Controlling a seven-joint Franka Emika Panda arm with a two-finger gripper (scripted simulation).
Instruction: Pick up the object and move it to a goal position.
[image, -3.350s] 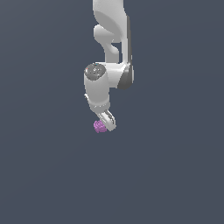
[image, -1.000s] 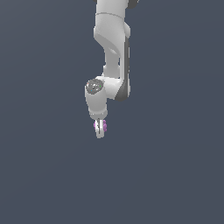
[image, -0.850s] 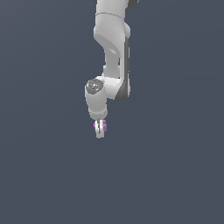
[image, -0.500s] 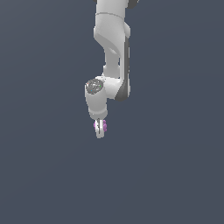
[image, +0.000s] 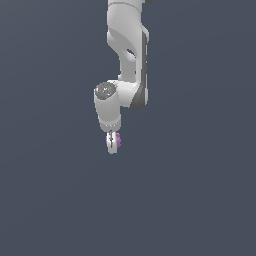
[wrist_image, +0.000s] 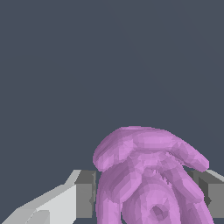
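The object (image: 118, 141) is a tiny purple-magenta lumpy blob, and my white gripper (image: 113, 144) is shut on it at the end of the down-pointing arm, near the middle of the exterior view. Only a sliver of purple shows beside the fingers there. In the wrist view the object (wrist_image: 146, 179) fills the space between the two grey finger pads (wrist_image: 85, 194), which press it from both sides. No goal marker shows in either view.
Only a flat, dark grey-blue background surrounds the arm (image: 127, 55) in the exterior view. No other objects, containers or edges show.
Over the last second the arm has moved up slightly with the object. Compared with 3.4 s ago, the arm has straightened and the gripper now holds the object a little higher, pointing down.
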